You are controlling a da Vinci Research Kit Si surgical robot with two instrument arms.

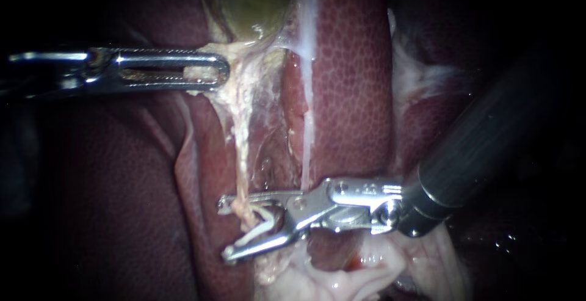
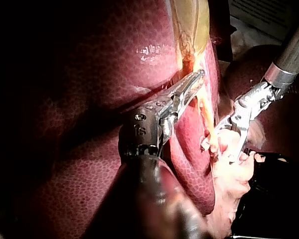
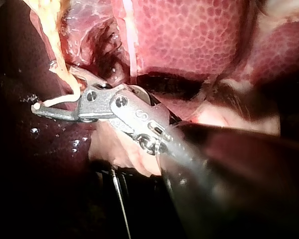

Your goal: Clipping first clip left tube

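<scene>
My left instrument [image 1: 220, 72] comes in from the left, its slotted jaws shut on pale tissue at the neck of the greenish gallbladder [image 1: 250, 2]. From there a thin pale tube [image 1: 243, 166] runs down and passes between the jaws of my right instrument [image 1: 224, 228]. Those jaws stand apart and carry a white clip [image 1: 259, 228] that straddles the tube. In the right wrist view the clip [image 3: 60, 101] curves around the tube [image 3: 57, 45] at the jaw tips [image 3: 55, 89]. The left wrist view shows my left instrument [image 2: 199, 75] under the gallbladder [image 2: 192, 25] and my right instrument [image 2: 219, 149] beside the tube [image 2: 207, 112].
Red mottled liver [image 1: 348, 81] lies behind the tube, with a white strand [image 1: 307, 124] running down beside it. A darker liver lobe [image 1: 91, 203] fills the left. Pale fatty tissue [image 1: 342, 279] lies under the right instrument, whose dark shaft [image 1: 488, 136] crosses the right side.
</scene>
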